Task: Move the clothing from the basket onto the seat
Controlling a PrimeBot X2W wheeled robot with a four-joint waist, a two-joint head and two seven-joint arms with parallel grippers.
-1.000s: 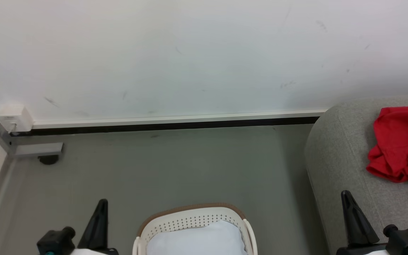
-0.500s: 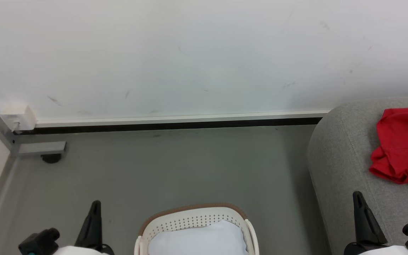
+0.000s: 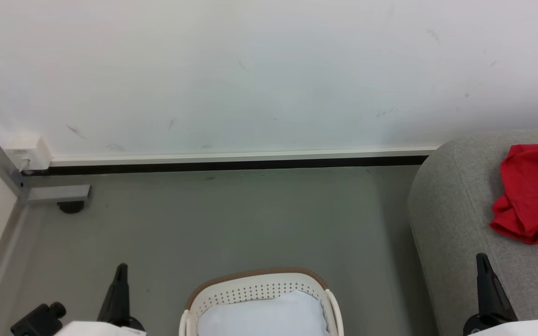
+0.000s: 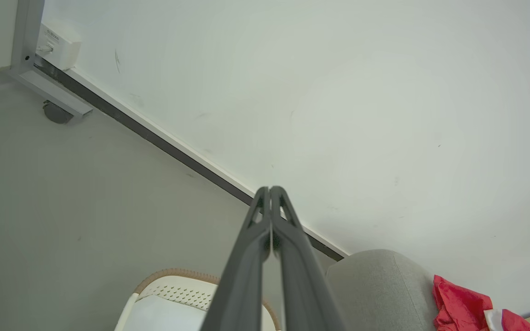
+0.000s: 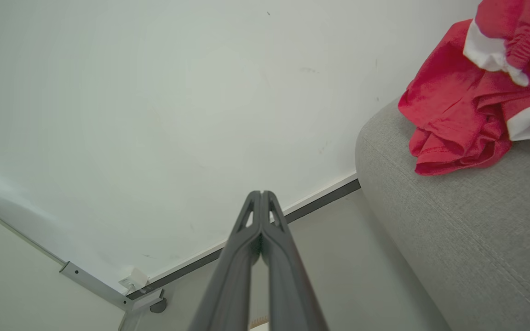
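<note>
The red clothing [image 3: 530, 191] with white panels lies bunched on the grey seat [image 3: 456, 219] at the right; it also shows as clothing [image 5: 472, 101] on the seat [image 5: 453, 230]. The white basket [image 3: 255, 291] with a brown rim stands on the floor at bottom centre, holding a pale bluish-white sheet [image 3: 262, 317]. My left gripper [image 3: 120, 269] is shut and empty, left of the basket. My right gripper [image 3: 482, 257] is shut and empty, over the seat's front. In the wrist views, left gripper [image 4: 270, 189] and right gripper [image 5: 261, 193] have fingertips pressed together.
A white wall [image 3: 250, 70] with a dark baseboard [image 3: 231, 165] runs across the back. A metal frame post with a foot [image 3: 59, 193] and a white box [image 3: 28, 153] stand at the left corner. Grey floor [image 3: 231, 224] lies between wall and basket.
Both grippers have moved outward in the head view. The whole picture has shifted slightly right, so the camera has moved. The clothing and basket lie as before.
</note>
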